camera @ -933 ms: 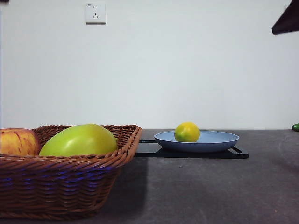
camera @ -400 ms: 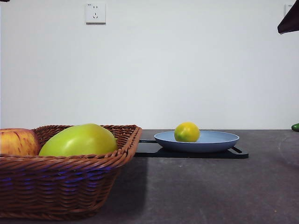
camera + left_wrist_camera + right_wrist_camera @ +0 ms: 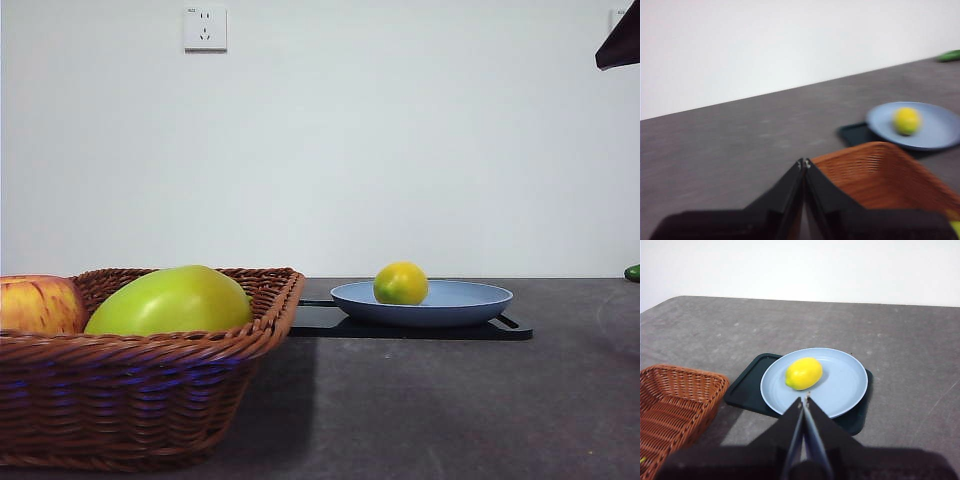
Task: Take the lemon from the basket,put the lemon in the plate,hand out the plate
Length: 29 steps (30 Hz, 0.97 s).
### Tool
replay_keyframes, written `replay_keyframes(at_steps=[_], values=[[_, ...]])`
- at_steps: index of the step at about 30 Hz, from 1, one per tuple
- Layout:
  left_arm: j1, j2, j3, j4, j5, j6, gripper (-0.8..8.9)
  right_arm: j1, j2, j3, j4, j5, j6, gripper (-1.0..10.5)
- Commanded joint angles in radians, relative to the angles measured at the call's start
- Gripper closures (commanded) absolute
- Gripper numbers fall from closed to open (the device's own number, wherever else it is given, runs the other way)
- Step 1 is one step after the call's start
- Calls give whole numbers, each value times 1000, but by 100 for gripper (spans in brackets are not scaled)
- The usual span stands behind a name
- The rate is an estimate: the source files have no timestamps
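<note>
Right claw [image 3: 804, 401] hangs closed and empty high to the right of the plate [image 3: 845, 385], lemon [image 3: 804, 373] already resting in it, so open wide, come in low at the rim, and lift level off the bench [image 3: 910, 335].

Cropped, hidden and blurred parts

The basket [image 3: 150, 400] runs off the front view's left edge, cutting the apple [image 3: 38, 305]; its rim hides the undersides of the apple and the large green fruit [image 3: 170, 300]. A green object [image 3: 632, 272] at the table's right edge is cropped, unidentifiable. The left wrist view is blurred.
</note>
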Motion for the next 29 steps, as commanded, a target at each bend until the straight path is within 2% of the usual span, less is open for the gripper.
replay_keyframes(at_steps=[1,6,14,19,29], values=[[75,-29,-35,9,-22,20,805,6,2,9,10,5,8,943],[172,-74,-166,127,-15,9,805,6,1,9,10,5,8,943],[203,-115,-378,277,-15,-81,805,6,1,9,10,5,8,943],[203,-146,-436,273,-14,-88,805,6,1,9,10,5,8,943],[203,-152,-444,228,-15,-87,805,6,1,9,10,5,8,943]])
